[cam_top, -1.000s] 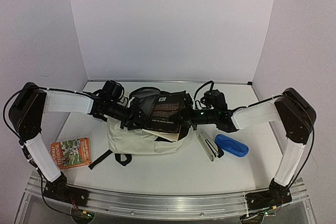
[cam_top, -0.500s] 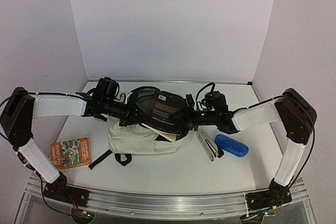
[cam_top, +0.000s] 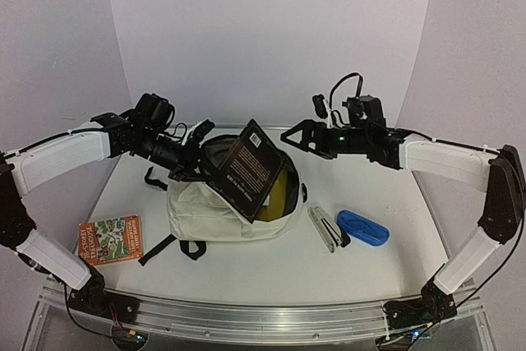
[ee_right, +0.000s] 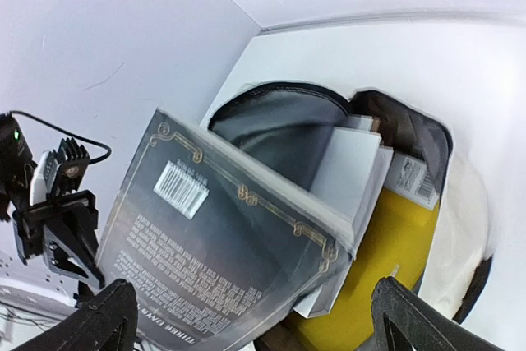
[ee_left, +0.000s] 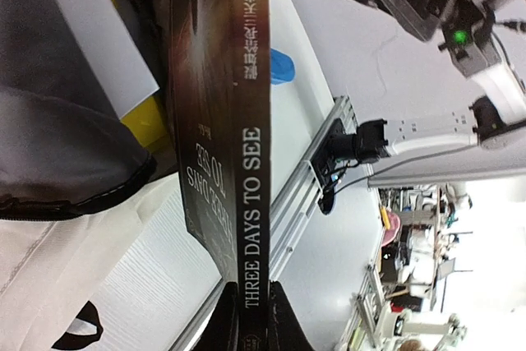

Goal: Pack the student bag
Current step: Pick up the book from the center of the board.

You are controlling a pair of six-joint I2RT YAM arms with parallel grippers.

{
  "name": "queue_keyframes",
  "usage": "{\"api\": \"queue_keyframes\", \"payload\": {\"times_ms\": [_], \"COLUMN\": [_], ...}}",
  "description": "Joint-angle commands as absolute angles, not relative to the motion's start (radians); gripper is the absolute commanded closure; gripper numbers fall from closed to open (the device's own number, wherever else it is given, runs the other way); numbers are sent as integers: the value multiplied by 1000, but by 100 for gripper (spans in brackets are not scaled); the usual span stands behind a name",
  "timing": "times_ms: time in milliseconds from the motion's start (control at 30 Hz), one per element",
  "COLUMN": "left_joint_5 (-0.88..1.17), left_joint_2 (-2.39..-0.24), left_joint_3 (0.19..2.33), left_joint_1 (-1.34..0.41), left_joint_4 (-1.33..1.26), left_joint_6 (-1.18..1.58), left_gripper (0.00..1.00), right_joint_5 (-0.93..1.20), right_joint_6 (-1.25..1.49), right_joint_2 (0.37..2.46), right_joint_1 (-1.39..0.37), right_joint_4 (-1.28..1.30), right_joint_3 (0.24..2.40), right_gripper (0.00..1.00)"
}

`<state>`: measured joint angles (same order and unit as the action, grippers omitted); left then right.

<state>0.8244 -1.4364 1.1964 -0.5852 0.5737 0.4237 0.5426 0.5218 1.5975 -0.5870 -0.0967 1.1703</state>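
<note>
One-handed work: clamps the book [cam_top: 251, 168] by its spine in the left fingers [ee_left: 223, 326], with the right fingers [ee_right: 90, 326] spread and empty at two o'clock of the student bag [cam_top: 205, 218], central on the surface [cam_top: 271, 265]. Best to ease the low corner toward six o'clock beside the yellow item [ee_right: 403, 269] inside, clear of the zip.

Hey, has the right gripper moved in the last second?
Yes. The right gripper left the black book and rose toward the back wall, away from the unmoved blue case.
</note>
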Motion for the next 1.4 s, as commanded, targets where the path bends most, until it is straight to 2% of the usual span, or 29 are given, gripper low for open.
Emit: {"api": "queue_keyframes", "payload": {"times_ms": [0, 233, 467, 667, 700, 800, 1000, 1033, 1100, 1167, 1233, 1267, 1367], "left_joint_5": [975, 1132, 1215, 1232, 1234, 1239, 1188, 1150, 1034, 904, 814, 780, 746], "left_joint_2": [-1392, -1417, -1461, -1491, -1499, -1526, -1526, -1521, -1508, -1493, -1477, -1468, -1434], "left_joint_3": [1326, 1410, 1461, 1488, 1495, 1510, 1504, 1499, 1479, 1436, 1381, 1353, 1257], "left_joint_1": [-587, -587, -589, -592, -592, -592, -592, -591, -587, -571, -535, -511, -404], "left_joint_4": [697, 828, 923, 961, 970, 989, 921, 897, 843, 786, 714, 674, 553], "left_joint_6": [221, 101, 24, 2, -15, -38, 1, 29, 80, 141, 218, 263, 418], "left_gripper": [100, 100, 100, 100, 100, 100, 98, 95, 85, 57, 35, 28, 20], "right_joint_5": [651, 871, 1011, 1207, 1226, 1252, 1277, 1254, 1155, 1005, 915, 891, 860], "right_joint_6": [264, 150, 138, 121, 120, 124, 122, 125, 152, 203, 284, 341, 521], "right_joint_2": [1577, 1642, 1672, 1691, 1690, 1690, 1681, 1677, 1668, 1661, 1651, 1642, 1593], "right_joint_1": [-594, -593, -594, -601, -606, -618, -620, -620, -620, -614, -586, -566, -483], "right_joint_4": [148, 302, 352, 358, 357, 357, 352, 350, 344, 335, 292, 249, 68], "right_joint_3": [1304, 1440, 1476, 1497, 1504, 1521, 1516, 1513, 1516, 1517, 1494, 1471, 1375], "right_gripper": [2, 2, 3, 25, 31, 57, 93, 99, 100, 100, 100, 100, 100]}}
